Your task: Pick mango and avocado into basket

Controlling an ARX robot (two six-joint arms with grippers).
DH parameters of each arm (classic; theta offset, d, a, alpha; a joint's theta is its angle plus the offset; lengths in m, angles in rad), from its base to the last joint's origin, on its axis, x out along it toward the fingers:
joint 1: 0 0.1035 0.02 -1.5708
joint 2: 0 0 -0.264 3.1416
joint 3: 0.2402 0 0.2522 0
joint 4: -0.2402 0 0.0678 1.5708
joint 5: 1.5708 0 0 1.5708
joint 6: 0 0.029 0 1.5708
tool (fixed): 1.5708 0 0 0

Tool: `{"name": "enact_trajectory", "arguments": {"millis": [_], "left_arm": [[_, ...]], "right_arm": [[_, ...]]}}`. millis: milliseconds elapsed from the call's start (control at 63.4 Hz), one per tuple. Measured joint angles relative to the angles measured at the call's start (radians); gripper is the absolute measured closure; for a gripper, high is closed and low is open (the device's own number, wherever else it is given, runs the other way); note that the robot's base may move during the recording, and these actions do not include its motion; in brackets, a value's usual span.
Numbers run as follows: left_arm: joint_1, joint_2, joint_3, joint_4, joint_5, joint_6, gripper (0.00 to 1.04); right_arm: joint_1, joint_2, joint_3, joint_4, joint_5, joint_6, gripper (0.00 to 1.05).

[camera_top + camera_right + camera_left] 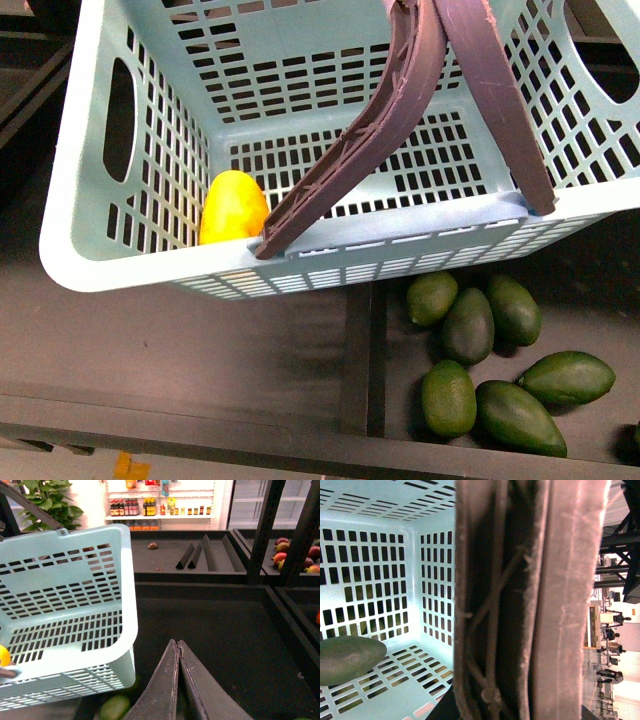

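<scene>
Risk: w/ the pale turquoise slotted plastic basket (90, 240) hanging above the bench, the right hand (178, 652), clenched empty, may fumble a dark green egg-shaped avocado (468, 325); left hand's grip cannot be told, prob. on the handles.

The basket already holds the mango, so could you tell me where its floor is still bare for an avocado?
The mango sits in the near-left corner of the basket. The slotted floor to its right, out to the right wall, shows bare but for one avocado, though the two brown handles cross above it. It is crowded outside: the avocados cluster in the dark bin below the basket's near-right rim.
</scene>
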Motion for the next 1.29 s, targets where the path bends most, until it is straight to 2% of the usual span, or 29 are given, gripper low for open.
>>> {"name": "enact_trajectory", "arguments": {"millis": [205, 347, 378, 489, 520, 552, 583, 615, 646, 709, 773, 946, 1167, 1293], "left_arm": [[0.000, 0.000, 0.000, 0.000, 0.000, 0.000, 0.91], [0.000, 0.000, 0.000, 0.000, 0.000, 0.000, 0.91], [0.000, 0.000, 0.000, 0.000, 0.000, 0.000, 0.91], [0.000, 0.000, 0.000, 0.000, 0.000, 0.000, 0.91], [-0.006, 0.000, -0.001, 0.010, -0.051, -0.014, 0.91], [-0.017, 0.000, -0.001, 0.029, -0.161, -0.051, 0.91], [-0.031, 0.006, 0.002, 0.035, -0.315, -0.103, 0.91], [-0.039, 0.016, 0.010, 0.033, -0.415, -0.151, 0.91], [-0.039, 0.033, 0.028, 0.024, -0.496, -0.180, 0.91], [-0.028, 0.079, 0.080, -0.010, -0.594, -0.199, 0.91], [0.004, 0.143, 0.148, -0.055, -0.634, -0.193, 0.91], [0.098, 0.332, 0.329, -0.163, -0.663, -0.246, 0.91], [0.205, 0.554, 0.636, -0.368, -0.742, -0.431, 0.91], [0.263, 0.642, 0.781, -0.398, -0.747, -0.533, 0.91]], "right_arm": [[0.000, 0.000, 0.000, 0.000, 0.000, 0.000, 0.33], [0.000, 0.000, 0.000, 0.000, 0.000, 0.000, 0.10], [0.000, 0.000, 0.000, 0.000, 0.000, 0.000, 0.07], [0.000, 0.000, 0.000, 0.000, 0.000, 0.000, 0.09], [0.000, 0.000, 0.000, 0.000, 0.000, 0.000, 0.09], [0.000, -0.001, 0.000, 0.000, 0.001, 0.000, 0.09], [0.000, -0.001, 0.000, 0.000, -0.002, 0.000, 0.09], [0.000, 0.000, 0.000, 0.000, -0.001, 0.000, 0.09], [0.000, -0.001, 0.000, 0.000, -0.001, 0.000, 0.09], [0.000, -0.002, 0.000, 0.000, 0.000, 0.000, 0.09], [0.000, -0.002, 0.000, 0.000, 0.000, 0.000, 0.09], [0.000, -0.002, 0.000, 0.000, -0.001, 0.000, 0.09], [0.000, -0.002, 0.000, 0.000, -0.001, 0.000, 0.09], [0.000, -0.002, 0.000, 0.000, -0.001, 0.000, 0.09]]}}
